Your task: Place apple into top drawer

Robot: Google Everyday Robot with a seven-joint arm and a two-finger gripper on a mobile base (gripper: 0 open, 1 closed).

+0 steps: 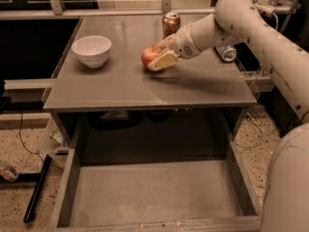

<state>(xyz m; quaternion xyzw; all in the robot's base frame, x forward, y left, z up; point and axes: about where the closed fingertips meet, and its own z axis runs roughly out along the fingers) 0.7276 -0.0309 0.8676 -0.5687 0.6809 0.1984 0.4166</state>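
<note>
The red apple [149, 56] with yellow patches is on the grey tabletop [125, 81], near its middle back. My gripper [159, 53] reaches in from the right and is closed around the apple, with one tan finger [162, 61] across its front right and the other behind it. The apple looks to be at or just above the table surface. The top drawer [149, 190] is pulled out wide open below the table's front edge, and its flat grey bottom is bare.
A white bowl [91, 50] stands at the table's left. A brown soda can [171, 24] stands upright just behind the apple, and a silver can [226, 53] lies under my arm at the right. A black bar [36, 187] lies on the floor left of the drawer.
</note>
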